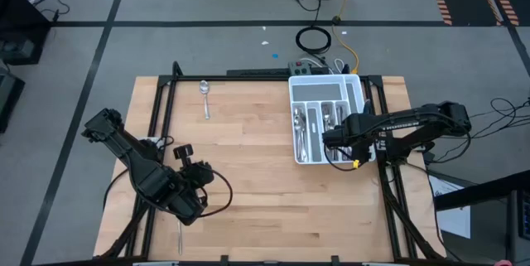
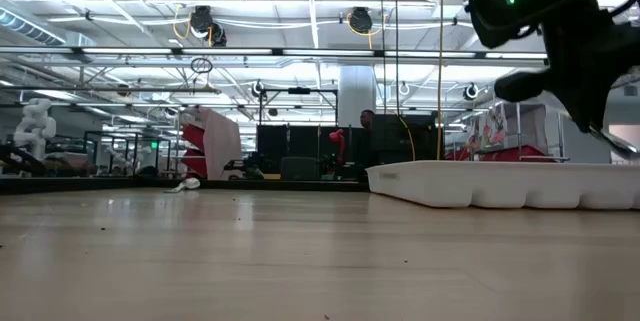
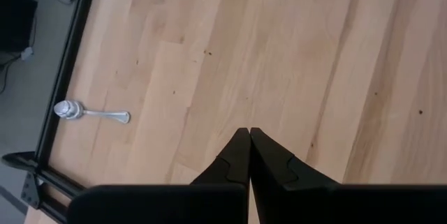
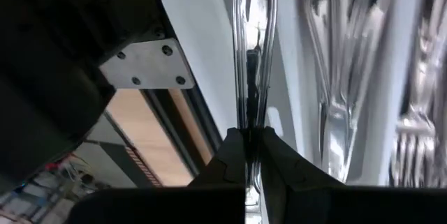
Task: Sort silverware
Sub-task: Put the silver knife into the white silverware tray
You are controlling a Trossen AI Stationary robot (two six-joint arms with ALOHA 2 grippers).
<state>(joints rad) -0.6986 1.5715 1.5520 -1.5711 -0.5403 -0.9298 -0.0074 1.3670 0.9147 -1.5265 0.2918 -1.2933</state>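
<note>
- The pale wooden plank surface [image 1: 265, 183] is mostly bare; the work sits toward its 1 o'clock corner, seen from above.
- The white compartmented plastic cutlery tray [image 1: 291, 92] lies there, and its slots already hold most of the shiny silver-coloured metal forks, spoons and knives [image 1: 331, 117], packed lengthwise.
- My right gripper [image 4: 250, 139] hangs over the tray's 5 o'clock end, clenched on the shiny slim metal utensil handle [image 4: 253, 15], which runs straight out ahead of my fingertips above a slot. I cannot tell whether it is a fork, spoon or knife, since its working end is hidden.
- My left gripper [image 3: 248, 140] waits near the surface's 8 o'clock corner, clenched on nothing.
- One small shiny metal spoon [image 1: 205, 99] lies alone near 11 o'clock by the black frame edge, well apart from the tray.
- I judge these pieces stiff, light and slick: polished steel gives my pads little friction, and a long handle can pivot in a narrow pinch.
- For the loose spoon I would grip across the flat handle near its middle, where it balances, not on the rounded bowl.
</note>
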